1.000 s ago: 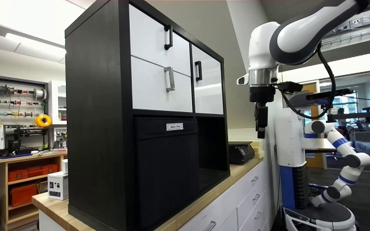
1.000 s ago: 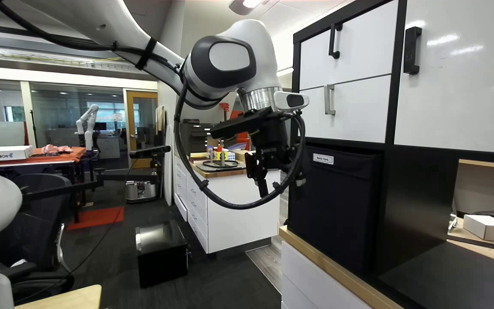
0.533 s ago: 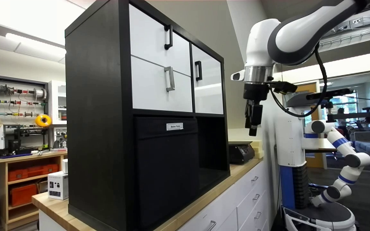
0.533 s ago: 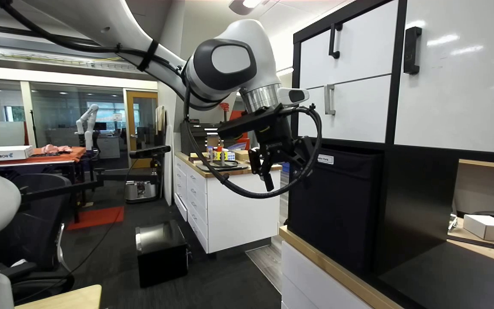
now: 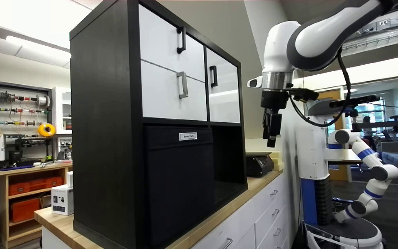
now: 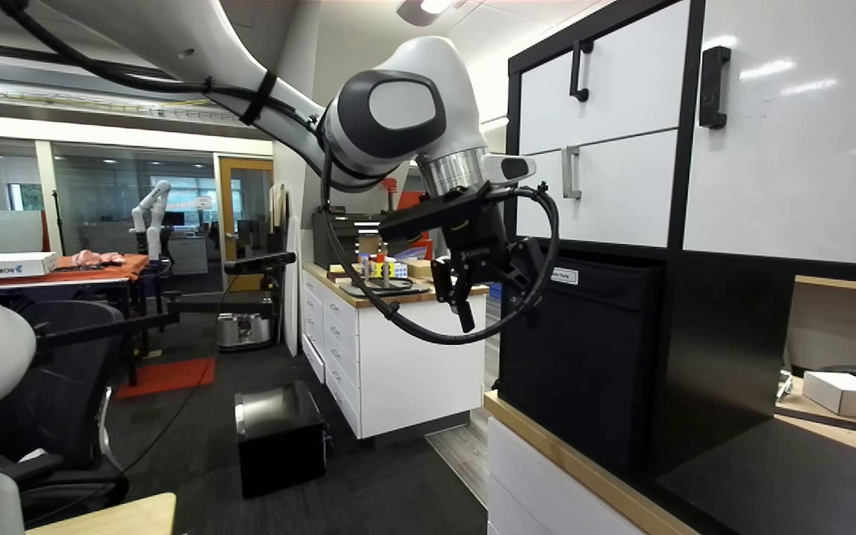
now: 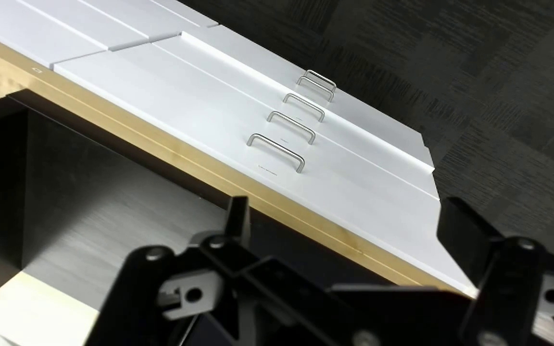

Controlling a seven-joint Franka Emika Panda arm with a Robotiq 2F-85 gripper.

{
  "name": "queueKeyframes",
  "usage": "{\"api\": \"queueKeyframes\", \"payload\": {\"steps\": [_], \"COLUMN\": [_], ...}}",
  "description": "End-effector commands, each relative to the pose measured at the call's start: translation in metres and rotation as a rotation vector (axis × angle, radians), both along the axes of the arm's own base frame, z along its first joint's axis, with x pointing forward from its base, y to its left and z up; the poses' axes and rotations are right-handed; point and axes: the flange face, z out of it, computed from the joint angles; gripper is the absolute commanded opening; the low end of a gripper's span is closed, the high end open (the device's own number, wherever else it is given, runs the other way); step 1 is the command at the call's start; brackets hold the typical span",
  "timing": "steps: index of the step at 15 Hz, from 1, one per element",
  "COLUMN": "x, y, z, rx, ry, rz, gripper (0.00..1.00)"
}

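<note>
a: what did the cabinet (image 5: 100, 121) contain?
b: in its lower row it held a black fabric bin (image 5: 180, 183), contents hidden from view. above this sat two stacked white drawers (image 5: 166, 79), fronts flush; beside them, a white door (image 5: 226, 95). in an exterior view, a white box (image 6: 844, 395) showed beyond the neighbouring open compartment (image 5: 228, 157).
a: how was the bin oriented?
b: upright, its front, bearing a white label (image 5: 188, 136), facing outward over the edge of the table (image 5: 233, 206); foreshortening left its long axis uncertain.
a: where was it relative to the pincer (image 7: 349, 226)?
b: inside the cabinet atop the table, apart from the pincer, which hung in front, pointing down. the pincer was released, its fingers (image 7: 469, 240) spread wide.
</note>
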Motion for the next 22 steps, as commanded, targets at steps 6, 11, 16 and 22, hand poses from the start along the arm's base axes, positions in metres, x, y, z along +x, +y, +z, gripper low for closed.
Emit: {"api": "queueKeyframes", "payload": {"steps": [6,11,16,22], "x": [0.021,0.043,0.064,0.088], "y": [0.014,0.026,0.028,0.028], "z": [0.017,0.023,0.025,0.026], "rx": [-0.031,-0.06,-0.095,-0.133], "ry": [-0.063,-0.149,-0.247,-0.34], "rz": [0.08,0.19,0.291,0.383], "gripper": [1.0,1.0,1.0,1.0]}}
